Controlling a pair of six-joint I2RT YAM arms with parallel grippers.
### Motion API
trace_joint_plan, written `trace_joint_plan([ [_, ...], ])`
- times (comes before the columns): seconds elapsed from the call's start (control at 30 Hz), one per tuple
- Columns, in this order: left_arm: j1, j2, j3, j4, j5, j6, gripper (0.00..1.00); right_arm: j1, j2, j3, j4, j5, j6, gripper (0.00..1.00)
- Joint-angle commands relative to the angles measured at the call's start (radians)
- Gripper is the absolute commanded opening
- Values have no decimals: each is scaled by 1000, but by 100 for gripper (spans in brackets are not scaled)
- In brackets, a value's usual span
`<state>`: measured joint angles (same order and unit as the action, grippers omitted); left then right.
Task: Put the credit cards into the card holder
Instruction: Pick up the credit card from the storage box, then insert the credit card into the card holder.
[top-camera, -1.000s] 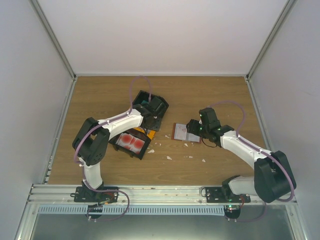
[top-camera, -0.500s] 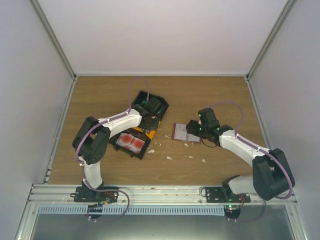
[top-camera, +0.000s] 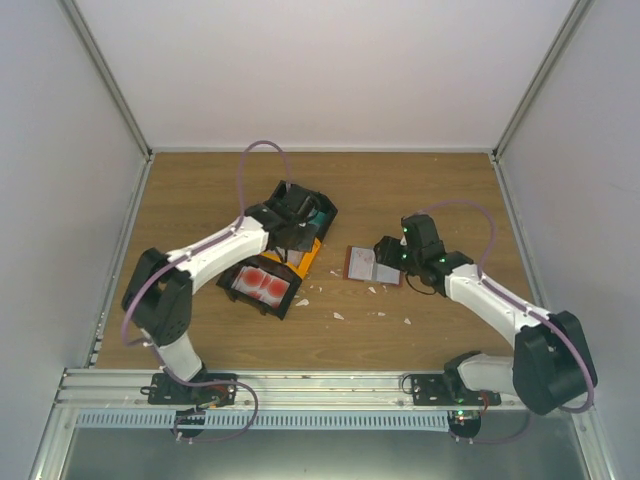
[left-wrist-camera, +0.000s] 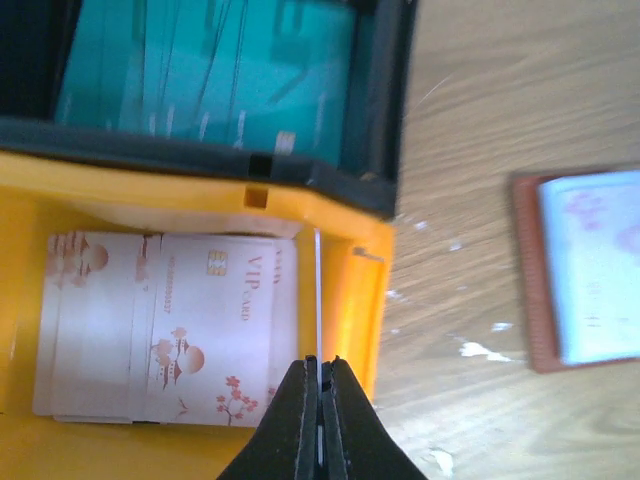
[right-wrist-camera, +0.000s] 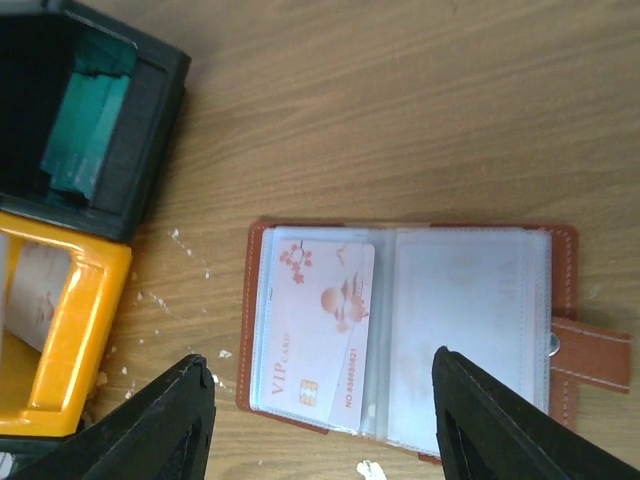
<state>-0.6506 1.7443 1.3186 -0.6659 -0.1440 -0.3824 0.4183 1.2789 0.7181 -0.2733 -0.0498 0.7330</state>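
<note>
My left gripper (left-wrist-camera: 320, 365) is shut on one thin credit card (left-wrist-camera: 318, 290), seen edge-on, standing upright over the right end of the yellow bin (left-wrist-camera: 360, 300). A stack of pale pink-white credit cards (left-wrist-camera: 170, 330) lies flat in that bin. The reddish-brown card holder (right-wrist-camera: 400, 330) lies open on the table, with a pink-white card (right-wrist-camera: 320, 320) in its left clear pocket. My right gripper (right-wrist-camera: 325, 420) hovers open above it, with a finger on either side. From above, the left gripper (top-camera: 290, 225) is over the bins and the right gripper (top-camera: 385, 250) is at the holder (top-camera: 365, 265).
A black bin (top-camera: 318, 208) behind the yellow one holds teal cards (left-wrist-camera: 200, 80). Another black bin (top-camera: 262, 285) nearer the arm bases holds red-and-white cards. White scraps (top-camera: 338, 315) dot the wooden table. Grey walls enclose the left, right and far sides.
My left gripper has closed on a card in the yellow bin, and that arm's elbow has swung out to the left. The right arm has hardly moved.
</note>
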Motion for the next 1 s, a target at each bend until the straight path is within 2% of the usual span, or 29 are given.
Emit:
trace_joint_plan([
  [0.0, 3, -156, 19, 65, 94, 4, 0, -25, -62, -2, -26, 48, -29, 61],
  [0.13, 3, -290, -95, 272, 276, -1, 0, -55, -108, -34, -63, 114, -39, 61],
  [0.23, 3, -333, -180, 428, 423, -48, 0, -85, -120, -52, -96, 130, -35, 61],
  [0.47, -4, -199, -250, 700, 717, -220, 0, -104, -73, -85, -127, 88, -40, 58],
  [0.7, -40, 17, -251, 933, 746, -373, 0, -103, 39, -47, -167, 59, -121, 55],
  [0.83, -47, 121, -224, 976, 713, -440, 0, -103, 117, -5, -194, 75, -147, 56],
  [0.97, -49, 162, -204, 956, 614, -486, 0, -103, 162, 36, -202, 67, -170, 58],
])
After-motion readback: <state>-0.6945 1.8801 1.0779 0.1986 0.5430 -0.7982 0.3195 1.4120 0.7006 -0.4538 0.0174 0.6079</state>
